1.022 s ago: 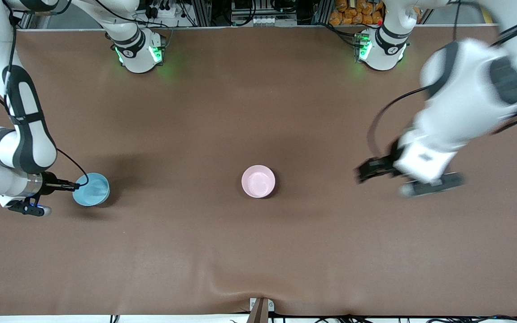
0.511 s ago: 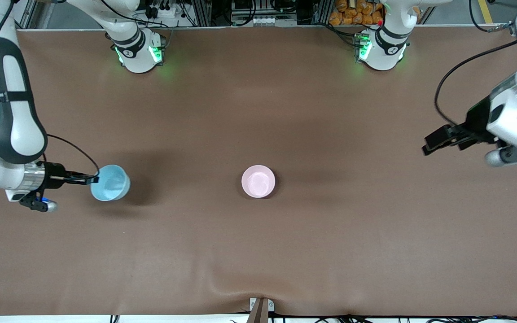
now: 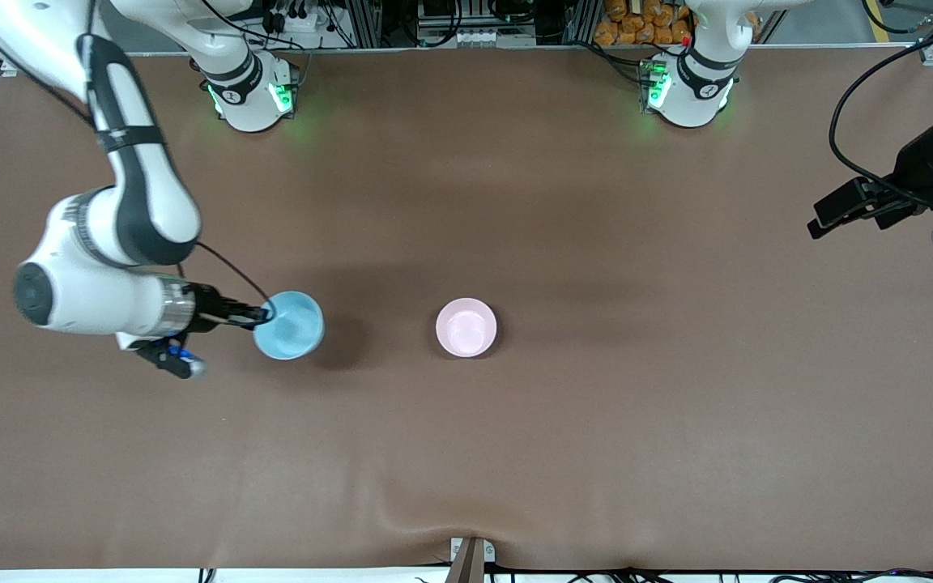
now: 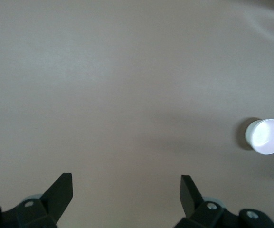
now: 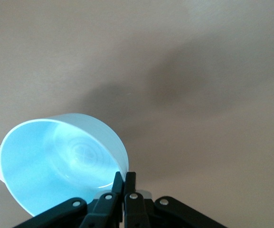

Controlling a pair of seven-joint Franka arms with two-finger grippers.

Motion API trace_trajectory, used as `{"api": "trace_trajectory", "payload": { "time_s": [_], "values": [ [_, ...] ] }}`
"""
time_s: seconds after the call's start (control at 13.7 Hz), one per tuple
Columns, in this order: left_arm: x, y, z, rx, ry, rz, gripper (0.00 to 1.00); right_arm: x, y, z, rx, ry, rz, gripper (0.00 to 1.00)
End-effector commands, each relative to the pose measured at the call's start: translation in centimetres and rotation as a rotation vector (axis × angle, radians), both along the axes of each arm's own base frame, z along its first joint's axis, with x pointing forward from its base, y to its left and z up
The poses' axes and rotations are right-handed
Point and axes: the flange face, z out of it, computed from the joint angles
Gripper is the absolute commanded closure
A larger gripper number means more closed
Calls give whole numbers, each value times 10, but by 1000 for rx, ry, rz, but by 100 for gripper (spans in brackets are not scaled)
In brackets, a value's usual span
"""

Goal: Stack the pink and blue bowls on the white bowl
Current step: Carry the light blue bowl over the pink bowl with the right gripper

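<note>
My right gripper (image 3: 264,314) is shut on the rim of the light blue bowl (image 3: 292,325) and holds it tilted, well above the table, toward the right arm's end from the pink bowl (image 3: 466,327). The right wrist view shows the fingers pinching the blue bowl's (image 5: 56,161) rim at the gripper (image 5: 124,176). The pink bowl stands upright at the table's middle. It also shows in the left wrist view (image 4: 267,137). The white bowl does not show on its own. My left gripper (image 3: 821,217) is open and empty, up over the left arm's end of the table (image 4: 126,184).
The brown table cover (image 3: 466,453) has a raised wrinkle near its front edge (image 3: 426,518). The two arm bases (image 3: 252,93) (image 3: 689,89) stand along the back edge.
My right gripper has lifted the blue bowl and carried it toward the pink bowl. My left arm has drawn back toward its own end of the table. The pink bowl has not moved.
</note>
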Motion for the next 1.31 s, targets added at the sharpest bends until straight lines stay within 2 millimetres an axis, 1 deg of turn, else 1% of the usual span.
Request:
{"api": "trace_trajectory", "payload": {
  "time_s": [0.0,0.07,0.15,0.29,0.36,0.51,0.58,0.66,0.73,0.8,0.95,1.09,1.17,1.24],
  "values": [
    [-21,1,1,37,-1,-33,0,-12,64,8,-13,-28,-97,100],
    [-20,2,0,37,-5,-32,0,-18,91,7,-18,-39,-113,100],
    [-18,9,1,36,-16,-22,0,-26,120,3,-24,-44,-134,100],
    [-13,15,1,34,-30,-12,0,-38,170,-3,-24,-77,-206,100],
    [-12,19,1,34,-31,-4,0,-42,190,-11,-23,-90,-241,100],
    [-12,19,3,34,-36,-4,0,-53,217,-30,-28,-91,-254,100],
    [-12,22,3,34,-34,0,0,-55,225,-37,-31,-86,-283,100],
    [-12,22,3,34,-34,0,0,-57,235,-36,-18,-83,-321,100],
    [-13,22,4,34,-36,0,0,-61,245,-40,5,-60,-353,100],
    [-12,22,5,34,-33,2,0,-63,251,-47,15,-46,-363,100],
    [-13,23,3,34,-25,1,0,-62,251,-59,13,-48,-374,100],
    [-12,22,3,32,-25,3,0,-63,254,-61,13,-46,-372,100],
    [-12,23,7,27,-32,6,0,-69,260,-66,7,-40,-361,100],
    [-11,23,12,29,-40,7,0,-70,262,-72,4,-34,-361,100]
  ]
}}
